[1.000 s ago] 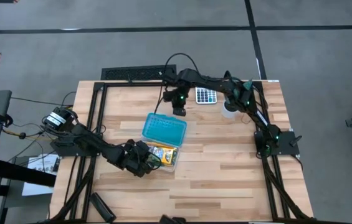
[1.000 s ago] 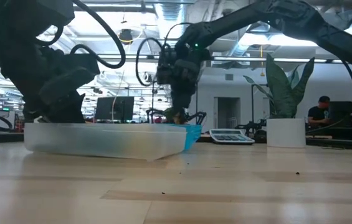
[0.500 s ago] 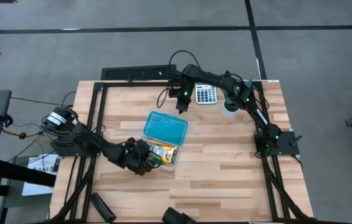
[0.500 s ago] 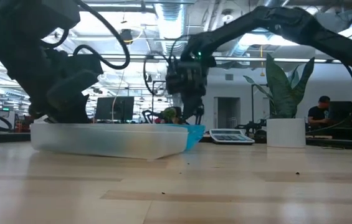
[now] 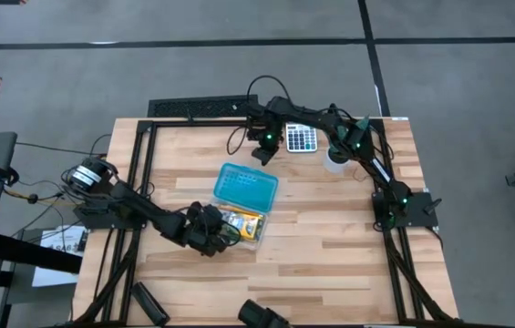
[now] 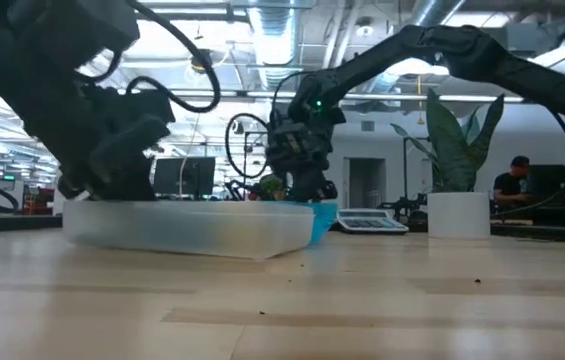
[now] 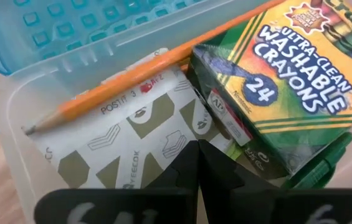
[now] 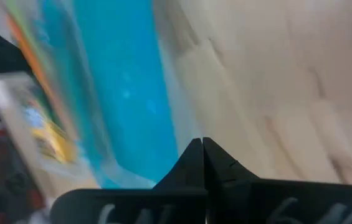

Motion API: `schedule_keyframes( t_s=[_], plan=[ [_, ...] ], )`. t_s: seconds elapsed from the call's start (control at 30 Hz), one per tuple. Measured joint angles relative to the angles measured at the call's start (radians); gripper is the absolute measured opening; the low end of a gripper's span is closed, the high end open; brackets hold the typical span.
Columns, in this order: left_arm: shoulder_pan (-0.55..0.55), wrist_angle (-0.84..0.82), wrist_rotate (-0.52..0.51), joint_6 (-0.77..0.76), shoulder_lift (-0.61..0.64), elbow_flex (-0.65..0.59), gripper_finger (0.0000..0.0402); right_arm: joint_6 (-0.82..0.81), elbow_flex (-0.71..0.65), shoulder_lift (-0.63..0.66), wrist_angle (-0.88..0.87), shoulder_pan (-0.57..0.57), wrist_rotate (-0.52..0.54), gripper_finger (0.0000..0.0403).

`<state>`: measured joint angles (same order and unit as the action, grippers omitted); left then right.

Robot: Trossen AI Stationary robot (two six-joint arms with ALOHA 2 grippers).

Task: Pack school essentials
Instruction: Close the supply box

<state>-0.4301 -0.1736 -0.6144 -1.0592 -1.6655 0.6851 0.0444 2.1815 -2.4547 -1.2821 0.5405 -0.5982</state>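
A clear pencil box (image 5: pixel 243 228) lies mid-table, its blue lid (image 5: pixel 246 186) open toward the far side. It holds a crayon box (image 7: pixel 281 68), an orange pencil (image 7: pixel 119 84) and a green-white patterned packet (image 7: pixel 138 137). My left gripper (image 5: pixel 210 230) is shut at the box's left end, with its tips (image 7: pixel 199 146) over the packet. My right gripper (image 5: pixel 262 153) is shut and stands just past the lid's far edge, and the blue lid (image 8: pixel 126 93) shows in the left half of its wrist view. Scissors and the other small pieces are hidden or out of view. My left gripper reaches slanting down from the table's left into the box's left end (image 6: pixel 92 215). Its shut fingertips are on or just above the packet (image 7: pixel 163 155); whether they touch it or the box wall, I cannot tell. My right gripper hangs over the lid's far right corner (image 6: pixel 317 212), fingers pointing down. I cannot tell whether it touches.
A grey calculator (image 5: pixel 301 138) lies near the far edge, just to the right of my right gripper. A white pot with a green plant (image 6: pixel 459 212) stands to its right. Bare wood extends on the near and right sides of the box. A person (image 6: pixel 512 180) sits far off in the room.
The box and its open lid have slid a little toward the table's right, and my left gripper has moved the same way with it. My right gripper has moved toward the far right, off the lid toward the calculator, and has come lower.
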Motion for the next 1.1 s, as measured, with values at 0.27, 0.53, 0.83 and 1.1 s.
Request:
schedule_keyframes(
  t_s=[0.27,0.53,0.83,1.1],
  plan=[
    [0.000,0.072,0.016,0.024,-0.030,0.003,0.0000,-0.044,0.002,-0.005,0.019,-0.009,-0.034,0.0000],
    [0.000,0.080,0.025,0.030,-0.025,0.001,0.0000,-0.045,0.002,-0.005,0.019,-0.015,-0.026,0.0000],
    [0.000,0.081,0.024,0.029,-0.025,0.001,0.0000,0.052,0.159,-0.005,-0.018,0.010,-0.049,0.0000],
    [0.003,0.081,0.024,0.028,-0.026,0.001,0.0000,0.199,0.150,0.223,-0.219,-0.028,0.294,0.0000]
  ],
)
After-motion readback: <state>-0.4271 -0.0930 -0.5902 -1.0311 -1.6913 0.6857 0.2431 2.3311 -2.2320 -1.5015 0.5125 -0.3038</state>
